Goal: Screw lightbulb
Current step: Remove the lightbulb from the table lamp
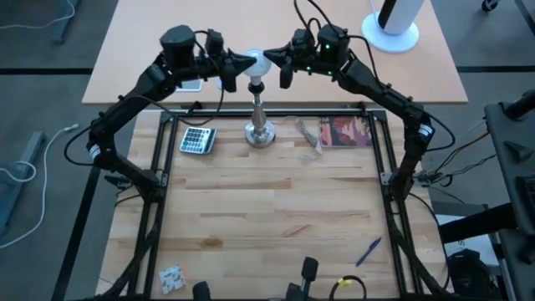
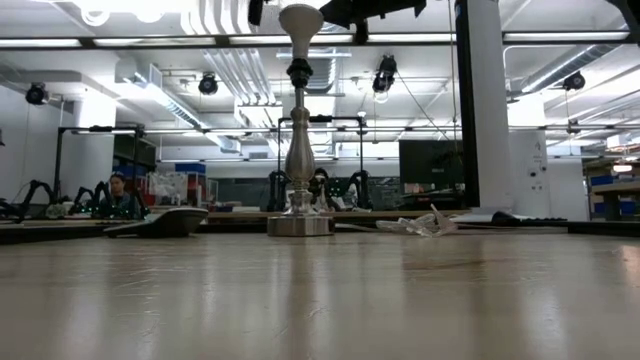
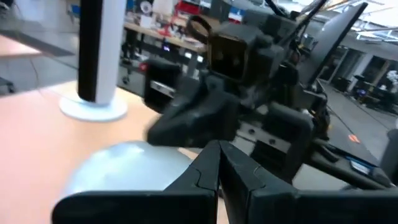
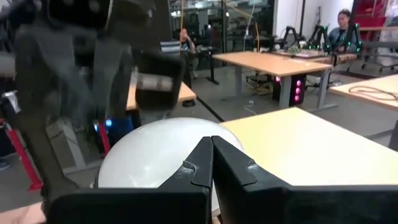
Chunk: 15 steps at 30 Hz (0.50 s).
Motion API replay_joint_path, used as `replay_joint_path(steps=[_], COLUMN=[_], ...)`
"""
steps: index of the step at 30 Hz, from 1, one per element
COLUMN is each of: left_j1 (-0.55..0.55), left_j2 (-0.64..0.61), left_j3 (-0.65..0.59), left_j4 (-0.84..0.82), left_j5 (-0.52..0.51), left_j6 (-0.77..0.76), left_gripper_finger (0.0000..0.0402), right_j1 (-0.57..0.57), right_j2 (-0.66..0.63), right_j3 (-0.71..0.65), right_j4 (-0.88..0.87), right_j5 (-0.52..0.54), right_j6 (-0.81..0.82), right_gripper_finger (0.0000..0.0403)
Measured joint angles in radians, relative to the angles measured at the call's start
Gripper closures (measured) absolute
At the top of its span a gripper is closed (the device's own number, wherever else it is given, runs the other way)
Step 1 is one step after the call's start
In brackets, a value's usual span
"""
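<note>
The white lightbulb [image 1: 256, 64] sits upright with its base in the black socket [image 2: 299, 71] on top of the silver stand [image 1: 260, 125], which stands on the far middle of the wooden table. My left gripper [image 1: 247, 61] comes level from the table's left and is shut at the bulb's left side. My right gripper [image 1: 269, 58] comes level from the right and is shut at the bulb's right side. In the left wrist view the bulb [image 3: 124, 168] shows just beyond the shut fingertips, and so does the bulb [image 4: 155, 155] in the right wrist view. My left gripper has its shut fingertips [image 3: 214, 152] against the left side of the bulb's glass dome [image 1: 252, 63], coming level from the table's left. The bulb stays upright in the socket. My right gripper has its shut fingertips [image 4: 210, 146] against the dome's right side [image 1: 262, 62], level from the table's right, opposite the left gripper.
A calculator [image 1: 197, 140] lies left of the stand's base. A crumpled wrapper [image 1: 311, 134] and a red booklet [image 1: 344, 131] lie to its right. A blue pen [image 1: 369, 251] lies near the front right. A white cylinder on a round base [image 1: 391, 29] stands on the far desk.
</note>
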Motion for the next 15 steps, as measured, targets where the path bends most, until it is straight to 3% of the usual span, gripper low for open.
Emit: replay_joint_path(steps=[8, 15], left_j1=[0.047, 0.07], left_j2=[-0.041, -0.039], left_j3=[0.003, -0.021], left_j4=[-0.118, -0.171], left_j5=[-0.14, -0.152], left_j6=[0.171, 0.199], left_gripper_finger=[0.0401, 0.0401], right_j1=[0.001, 0.004], right_j2=[-0.027, -0.018], right_j3=[0.031, 0.019], right_j4=[-0.06, -0.083], right_j5=[-0.008, -0.013], right_j6=[-0.01, -0.012], right_gripper_finger=[0.0403, 0.0403])
